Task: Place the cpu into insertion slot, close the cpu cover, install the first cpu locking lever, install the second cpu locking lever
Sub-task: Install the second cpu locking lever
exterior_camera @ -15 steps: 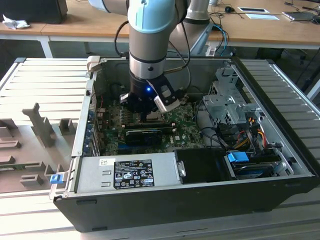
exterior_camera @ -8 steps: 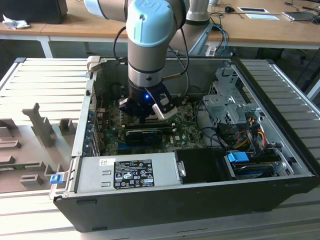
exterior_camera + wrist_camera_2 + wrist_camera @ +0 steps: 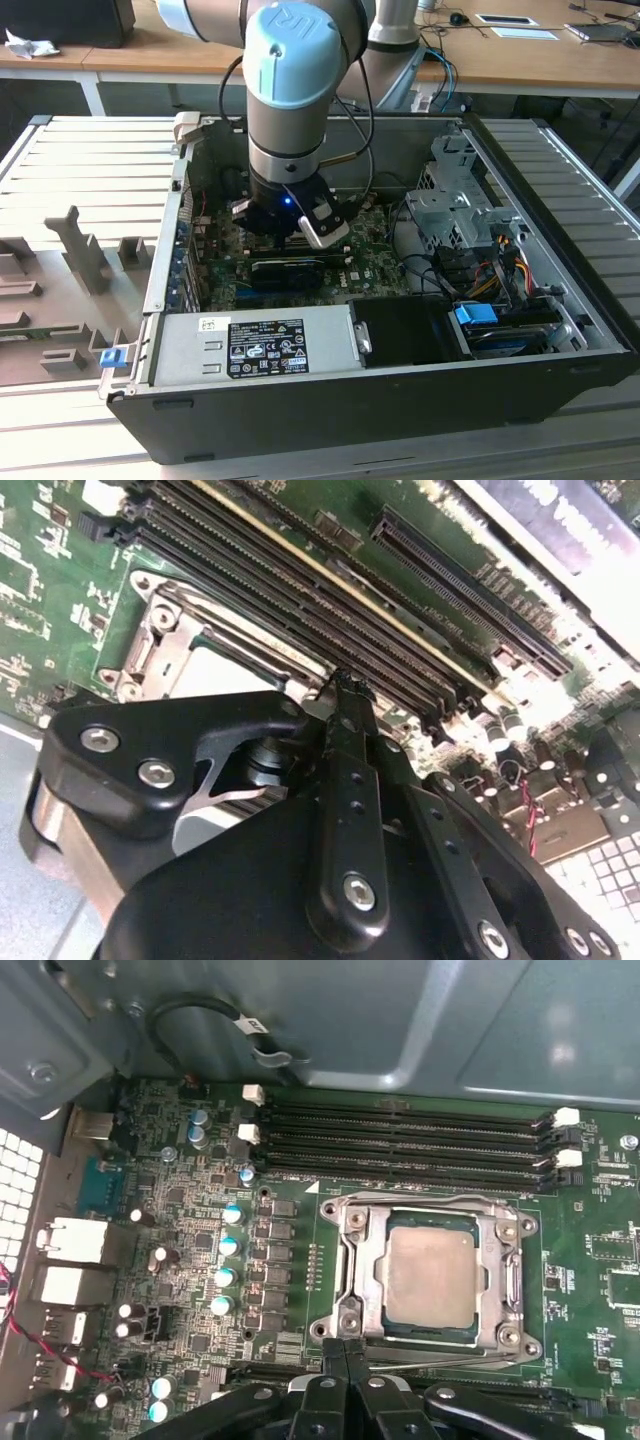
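The cpu (image 3: 430, 1275), silvery-grey on top, lies flat in the insertion slot (image 3: 432, 1220) on the green motherboard. The cpu cover (image 3: 365, 1260), a metal frame, lies down over it, and the chip shows through its window. A thin lever rod (image 3: 440, 1361) runs along the socket's side nearest my gripper. In the first wrist view my gripper (image 3: 345, 1352) is shut, its black fingertips pressed together at that rod's end beside the socket's corner. The second wrist view has the gripper (image 3: 345, 688) just past the socket (image 3: 180, 645). In the exterior view the gripper (image 3: 290, 232) reaches down inside the computer case.
Several long black memory slots (image 3: 400, 1140) run beside the socket, with the grey case wall (image 3: 400, 1020) beyond. Capacitors (image 3: 230, 1245) and rear ports (image 3: 75, 1240) stand on the other side. A power supply (image 3: 260, 345), a black card (image 3: 290, 268) and a drive cage (image 3: 450, 210) crowd the case.
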Controlling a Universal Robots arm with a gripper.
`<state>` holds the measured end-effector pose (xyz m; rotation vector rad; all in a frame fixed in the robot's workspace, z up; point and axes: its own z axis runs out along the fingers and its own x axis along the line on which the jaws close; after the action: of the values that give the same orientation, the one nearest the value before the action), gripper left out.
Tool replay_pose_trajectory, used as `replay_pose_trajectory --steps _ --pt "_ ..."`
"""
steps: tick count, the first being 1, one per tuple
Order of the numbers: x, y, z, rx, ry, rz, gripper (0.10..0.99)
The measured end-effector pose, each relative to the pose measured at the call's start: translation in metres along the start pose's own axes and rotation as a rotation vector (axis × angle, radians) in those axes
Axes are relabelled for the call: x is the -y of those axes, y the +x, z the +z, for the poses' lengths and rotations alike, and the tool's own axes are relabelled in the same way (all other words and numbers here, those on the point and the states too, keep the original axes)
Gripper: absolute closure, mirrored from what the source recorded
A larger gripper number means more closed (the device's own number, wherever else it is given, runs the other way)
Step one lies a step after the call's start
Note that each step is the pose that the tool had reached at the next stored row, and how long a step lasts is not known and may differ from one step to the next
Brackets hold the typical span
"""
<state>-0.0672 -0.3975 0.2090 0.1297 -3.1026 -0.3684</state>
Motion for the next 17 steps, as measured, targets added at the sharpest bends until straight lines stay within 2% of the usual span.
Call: replay_pose_trajectory --steps 2,5,7,8,11,13,14,17 --pt "0.0009 0.0031 0.0015 0.0007 -0.01 -0.001 0.98" --pt "0.0021 0.0032 0.006 0.0013 -0.017 -0.001 0.98" --pt "0.0028 0.0032 0.0079 0.0016 -0.025 -0.001 0.98" --pt "0.003 0.0033 0.0099 0.0027 -0.035 -0.001 0.98" --pt "0.0037 0.004 0.0129 0.0038 -0.05 -0.002 0.98" --pt "0.0039 0.0058 0.0137 0.0037 -0.053 -0.002 0.98" --pt "0.0034 0.0058 0.0124 0.0042 -0.053 -0.002 0.98" --pt "0.0002 0.0059 -0.0003 0.0041 -0.053 -0.002 0.98"
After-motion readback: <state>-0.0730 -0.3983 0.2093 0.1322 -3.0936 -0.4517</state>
